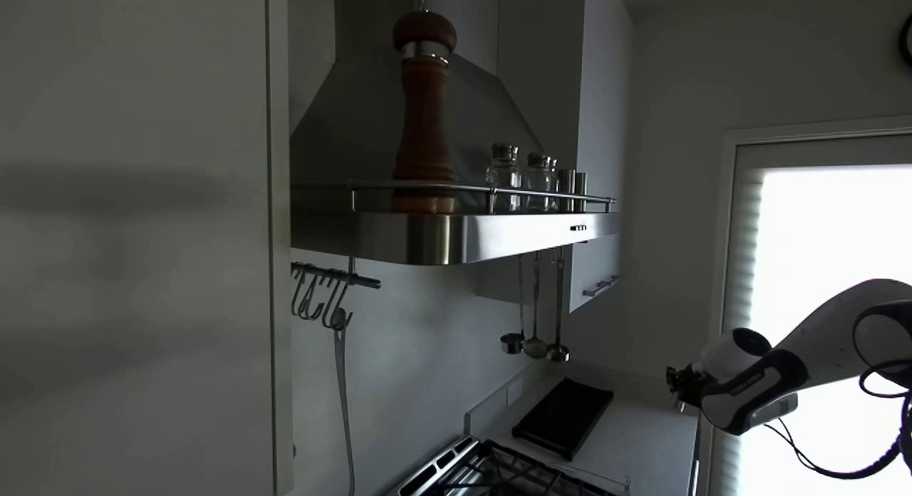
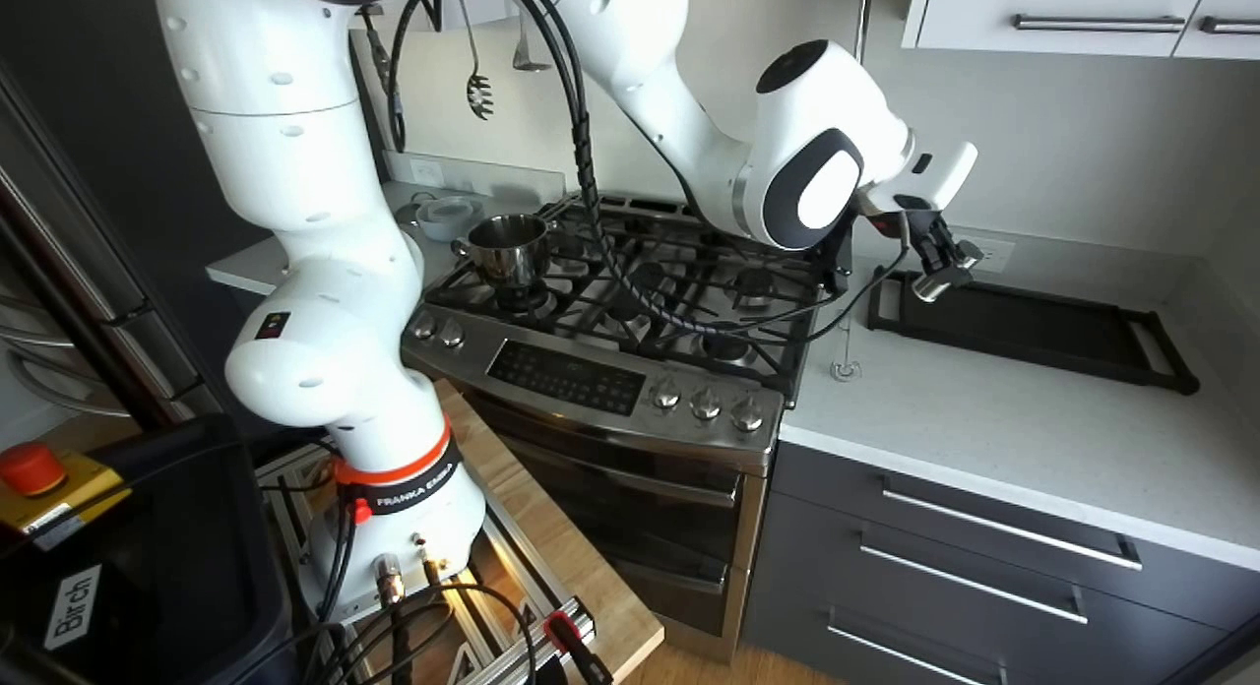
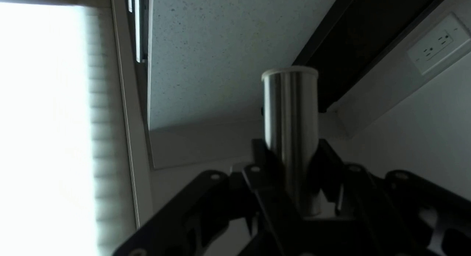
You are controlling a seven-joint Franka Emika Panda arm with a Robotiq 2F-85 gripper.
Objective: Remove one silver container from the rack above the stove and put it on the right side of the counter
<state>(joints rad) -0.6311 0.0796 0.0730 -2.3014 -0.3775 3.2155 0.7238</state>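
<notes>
A silver container [image 3: 290, 109], a shiny cylinder, stands between the fingers of my gripper [image 3: 292, 149] in the wrist view. Both fingers press on its sides. In an exterior view the gripper [image 2: 947, 264] holds the tilted silver container [image 2: 930, 285] above the back of the right counter [image 2: 994, 419], near the black tray. The gripper also shows at the end of the arm in an exterior view [image 1: 677, 388]. Two more silver containers [image 1: 566, 189] stand on the rack [image 1: 541, 232] above the stove, beside glass jars [image 1: 505, 179].
A black tray [image 2: 1034, 333] lies at the back of the right counter. A small whisk-like tool [image 2: 845, 370] lies by the stove [image 2: 640, 281]. A pot [image 2: 508, 252] stands on the stove. A pepper mill [image 1: 425, 118] stands on the rack. Ladles [image 1: 558, 352] hang below it.
</notes>
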